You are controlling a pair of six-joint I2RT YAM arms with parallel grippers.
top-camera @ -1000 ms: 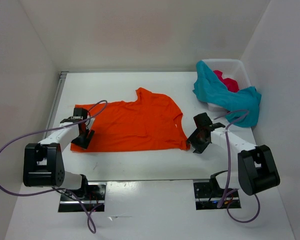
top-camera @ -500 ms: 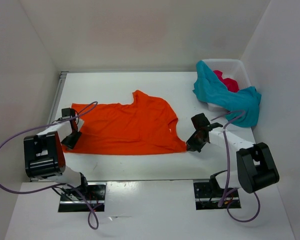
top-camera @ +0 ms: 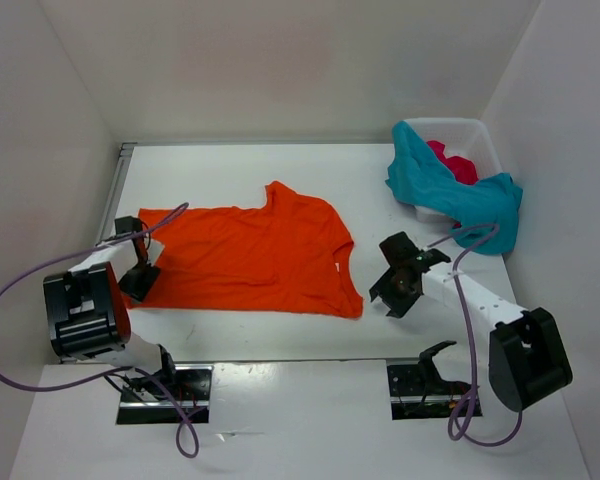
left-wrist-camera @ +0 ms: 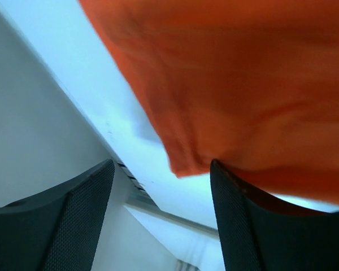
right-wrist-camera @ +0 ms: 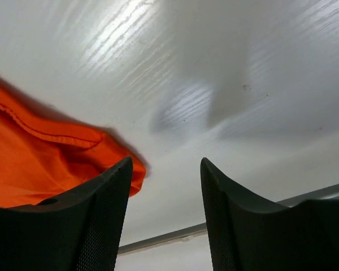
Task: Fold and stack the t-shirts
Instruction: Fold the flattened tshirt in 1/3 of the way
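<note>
Top external view: note orange shirt [top-camera: 260,260] pulled flat on table [top-camera: 230,170], just released by open right gripper [top-camera: 392,298], left gripper [top-camera: 140,282] likewise open at near-left corner; treat smoothing as done, proceed to first fold.

Spread on the table [top-camera: 230,165], between the two pairs of jaws: flat shirt [top-camera: 255,260]. At the left gripper [top-camera: 139,272], that shirt's near left corner, just ahead of the gap between the jaws, the rest stretching away to their right. Right gripper [top-camera: 394,288] just right of the near right corner, bare table under its jaws, hem just off their left side. Well beyond the right jaws and to their right: basket [top-camera: 485,140]. Over its near rim and down onto the table, draped shirt [top-camera: 450,190]. Inside, behind that one, third shirt [top-camera: 458,165].
</note>
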